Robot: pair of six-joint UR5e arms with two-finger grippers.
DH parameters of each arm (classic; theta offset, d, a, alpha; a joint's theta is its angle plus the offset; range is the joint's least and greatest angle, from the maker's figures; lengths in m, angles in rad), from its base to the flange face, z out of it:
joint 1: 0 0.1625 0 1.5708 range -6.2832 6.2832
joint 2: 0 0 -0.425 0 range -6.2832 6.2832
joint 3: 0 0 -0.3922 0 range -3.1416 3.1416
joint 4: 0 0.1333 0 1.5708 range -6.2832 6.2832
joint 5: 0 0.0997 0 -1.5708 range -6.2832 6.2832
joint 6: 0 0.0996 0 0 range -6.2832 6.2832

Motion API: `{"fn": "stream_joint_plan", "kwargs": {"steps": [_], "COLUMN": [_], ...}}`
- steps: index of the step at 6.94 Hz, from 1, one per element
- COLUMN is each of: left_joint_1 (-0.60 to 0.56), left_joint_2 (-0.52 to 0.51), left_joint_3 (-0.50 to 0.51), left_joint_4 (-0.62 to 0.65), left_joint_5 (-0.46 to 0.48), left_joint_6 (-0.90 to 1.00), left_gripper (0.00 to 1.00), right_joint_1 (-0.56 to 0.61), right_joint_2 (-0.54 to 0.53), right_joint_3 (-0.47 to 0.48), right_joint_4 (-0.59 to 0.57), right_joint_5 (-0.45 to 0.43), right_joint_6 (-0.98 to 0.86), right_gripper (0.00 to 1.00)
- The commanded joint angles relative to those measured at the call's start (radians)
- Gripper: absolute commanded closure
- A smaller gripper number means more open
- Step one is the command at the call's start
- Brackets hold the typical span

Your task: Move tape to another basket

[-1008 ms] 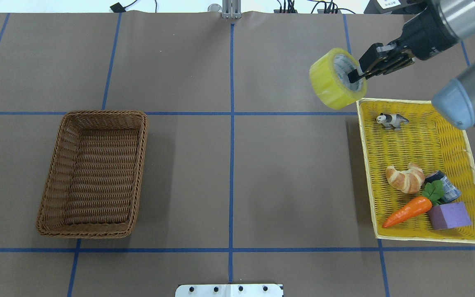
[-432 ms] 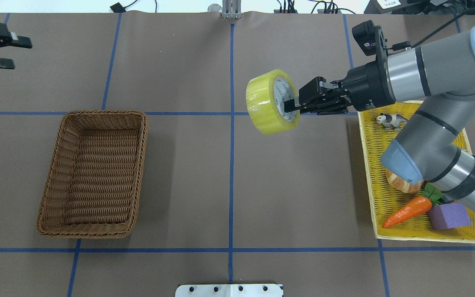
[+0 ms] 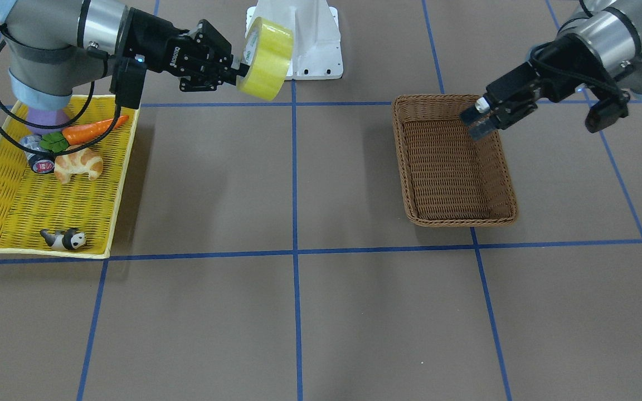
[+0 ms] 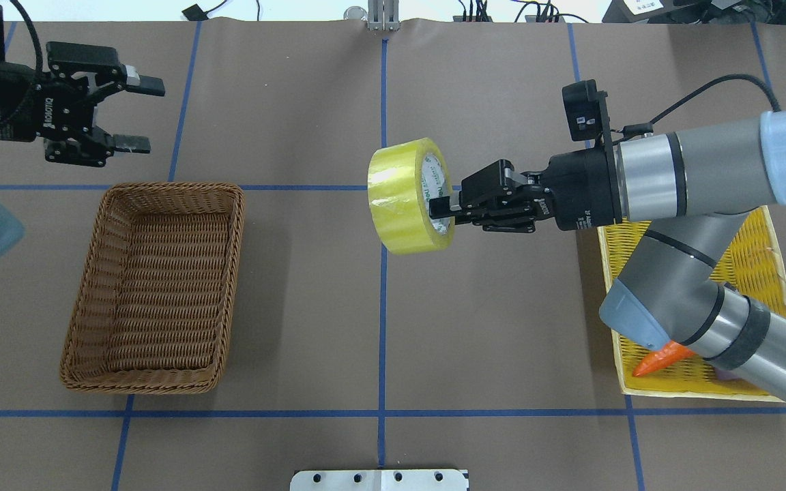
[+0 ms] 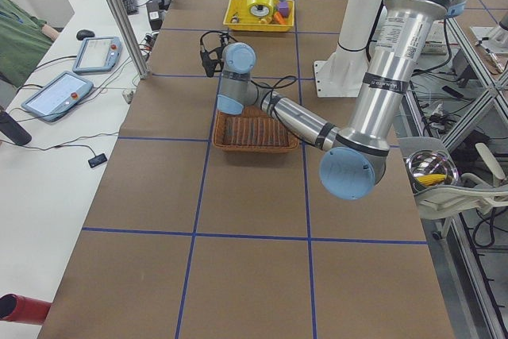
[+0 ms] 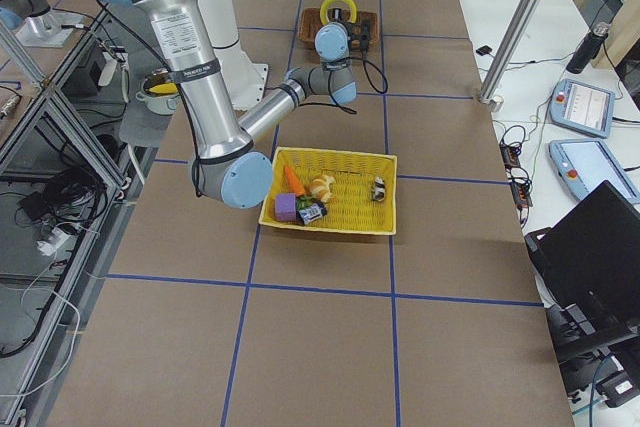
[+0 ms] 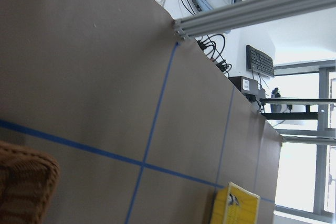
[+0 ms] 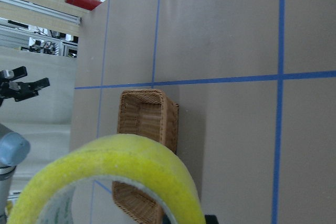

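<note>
The yellow-green tape roll point(image 4: 403, 198) hangs in the air over the table's centre line; it also shows in the front view point(image 3: 268, 58) and fills the bottom of the right wrist view point(image 8: 115, 171). My right gripper point(image 4: 442, 208) is shut on the roll's wall, pointing toward the robot's left. The brown wicker basket point(image 4: 173, 185) stands on the left half of the table, with nothing in it point(image 3: 443, 98). My left gripper point(image 4: 140, 114) is open and empty. It hovers just beyond the basket's far left corner point(image 3: 477, 120).
The yellow woven tray point(image 3: 31, 211) at the robot's right holds a carrot point(image 3: 95, 129), a croissant point(image 3: 78, 165), a panda toy point(image 3: 64, 239), a purple block and a small can. My right arm covers much of the tray in the overhead view. The white robot base point(image 3: 310, 33) stands at the table's near edge.
My right gripper has carried the tape from above the tray's far corner leftward to the centre line. My left gripper has come in from the left edge toward the basket's far corner.
</note>
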Motion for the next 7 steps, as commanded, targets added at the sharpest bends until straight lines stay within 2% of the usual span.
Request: {"fn": "stream_joint_plan", "kwargs": {"steps": [1, 2, 3, 4, 5, 7], "left_joint_1": [0.046, 0.058, 0.134, 0.217, 0.257, 0.304], "left_joint_2": [-0.085, -0.104, -0.125, -0.13, -0.131, -0.153], "left_joint_3": [-0.003, -0.014, -0.035, -0.08, -0.095, -0.091], "left_joint_4": [-0.148, -0.207, -0.248, -0.252, -0.253, -0.253], "left_joint_5": [0.01, 0.047, 0.124, 0.221, 0.275, 0.3], "left_joint_6": [-0.312, -0.384, -0.412, -0.41, -0.41, -0.409], "left_gripper": [0.02, 0.02, 0.02, 0.02, 0.02, 0.02], "right_joint_1": [-0.081, -0.095, -0.117, -0.138, -0.14, -0.152], "right_joint_2": [0.015, 0.026, 0.028, 0.028, 0.028, 0.028], "right_joint_3": [0.013, 0.016, 0.014, 0.013, 0.013, 0.01], "right_joint_4": [0.055, 0.058, 0.091, 0.117, 0.119, 0.131], "right_joint_5": [-0.076, -0.084, -0.113, -0.148, -0.149, -0.153], "right_joint_6": [0.048, 0.051, 0.059, 0.074, 0.074, 0.074], "right_gripper": [1.0, 1.0, 1.0, 1.0, 1.0, 1.0]}}
